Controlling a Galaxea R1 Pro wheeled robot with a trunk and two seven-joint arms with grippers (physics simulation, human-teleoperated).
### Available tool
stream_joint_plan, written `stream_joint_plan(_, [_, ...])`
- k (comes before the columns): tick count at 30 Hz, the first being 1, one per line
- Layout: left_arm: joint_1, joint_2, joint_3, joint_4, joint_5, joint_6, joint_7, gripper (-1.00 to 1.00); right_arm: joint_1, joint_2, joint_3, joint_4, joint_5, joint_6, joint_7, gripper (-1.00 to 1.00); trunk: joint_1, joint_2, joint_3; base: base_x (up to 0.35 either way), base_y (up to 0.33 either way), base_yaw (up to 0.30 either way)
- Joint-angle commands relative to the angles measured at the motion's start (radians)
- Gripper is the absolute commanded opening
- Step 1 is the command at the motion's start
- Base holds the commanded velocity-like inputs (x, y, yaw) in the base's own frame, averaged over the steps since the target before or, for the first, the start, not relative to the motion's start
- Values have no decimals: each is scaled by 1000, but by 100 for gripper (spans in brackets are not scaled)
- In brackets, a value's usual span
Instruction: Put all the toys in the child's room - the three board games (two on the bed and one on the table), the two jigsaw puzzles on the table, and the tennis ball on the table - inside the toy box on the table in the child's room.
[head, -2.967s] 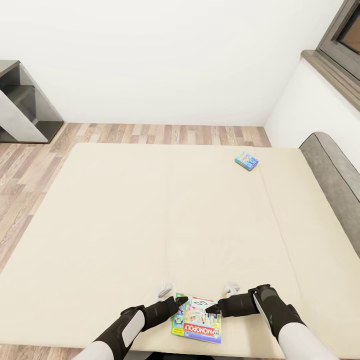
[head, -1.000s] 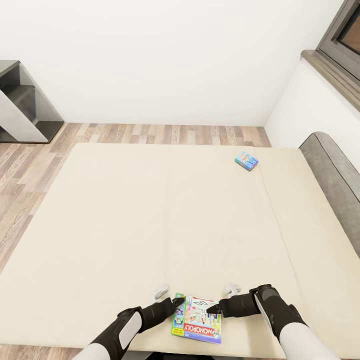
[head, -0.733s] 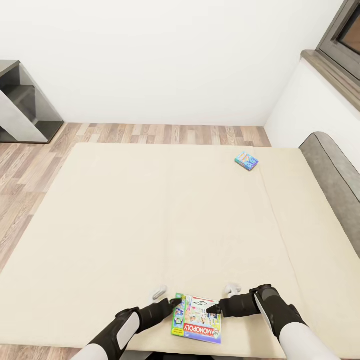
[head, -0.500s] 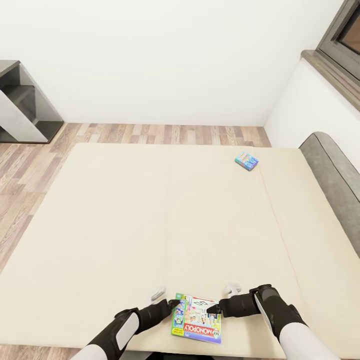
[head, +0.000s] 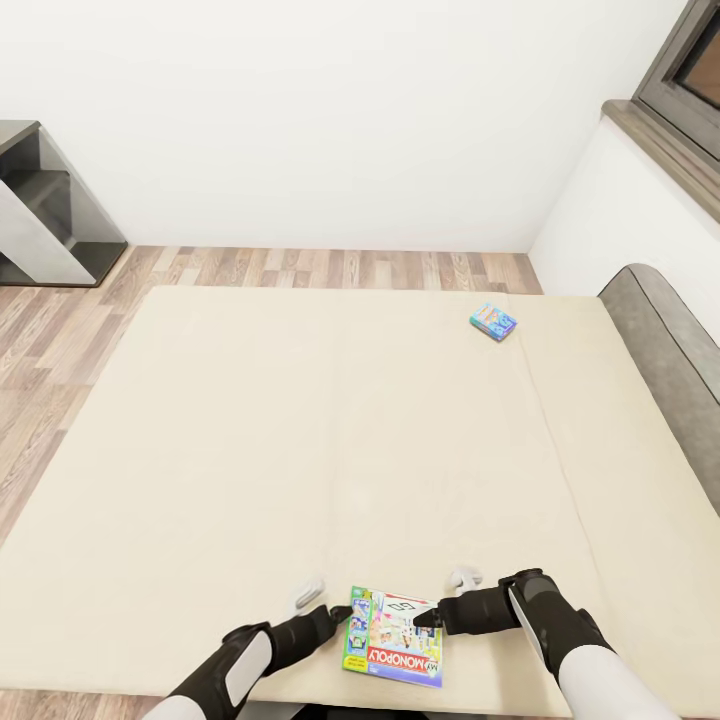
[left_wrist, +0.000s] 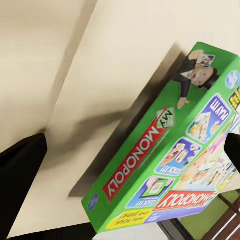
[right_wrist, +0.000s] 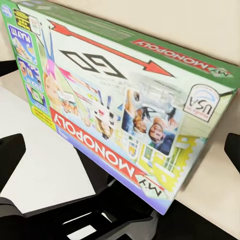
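Observation:
A green-edged board game (head: 393, 648) marked Monopoly lies flat on the cream bed (head: 250, 450) near its front edge. My left gripper (head: 328, 603) stands open just off the box's left edge, which fills the left wrist view as a green side (left_wrist: 165, 150). My right gripper (head: 441, 600) is open at the box's far right corner, its dark fingertip over the lid. In the right wrist view the printed lid (right_wrist: 125, 100) lies ahead between the spread fingers (right_wrist: 11, 156). A teal-blue board game (head: 493, 322) rests far off at the bed's back right.
A grey padded headboard (head: 665, 340) runs along the bed's right side under a dark window frame (head: 685, 80). A grey shelf unit (head: 45, 215) stands at the back left on the wood-plank floor (head: 300, 267). A white wall lies behind the bed.
My left gripper has drawn back to the left and slightly toward me, off the Monopoly box's left edge. The right gripper and both boxes have stayed put.

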Motion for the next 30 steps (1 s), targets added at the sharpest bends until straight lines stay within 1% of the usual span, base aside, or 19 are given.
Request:
stream_joint_plan(1, [1, 1, -4, 0, 1, 4, 2, 100, 0, 1, -7, -1, 9, 5, 8, 100, 0, -1, -1, 0, 0, 0])
stream_joint_plan(8, [2, -1, -7, 11, 1, 34, 7, 100, 0, 1, -7, -1, 10, 5, 7, 100, 0, -1, -1, 0, 0, 0])
stream_joint_plan(13, [2, -7, -9, 14, 1, 75, 13, 100, 0, 1, -7, -2, 9, 5, 8, 100, 0, -1, -1, 0, 0, 0])
stream_joint_plan(21, [2, -10, -10, 15, 1, 91, 15, 100, 6, -6, -8, -3, 8, -5, 10, 100, 0, -1, -1, 0, 0, 0])
stream_joint_plan(22, [0, -4, -4, 9, -4, 85, 20, 100, 0, -12, -5, -9, 2, -10, 4, 100, 0, -1, -1, 0, 0, 0])
stream_joint_plan(25, [1, 12, 8, -7, 1, 86, 30, 100, -17, -28, -7, -26, -15, -28, -12, 100, 0, -1, -1, 0, 0, 0])
stream_joint_plan(30, [1, 39, 8, -20, 7, 85, 30, 100, -40, -57, -7, -54, -39, -56, -41, 100, 0, -1, -1, 0, 0, 0])
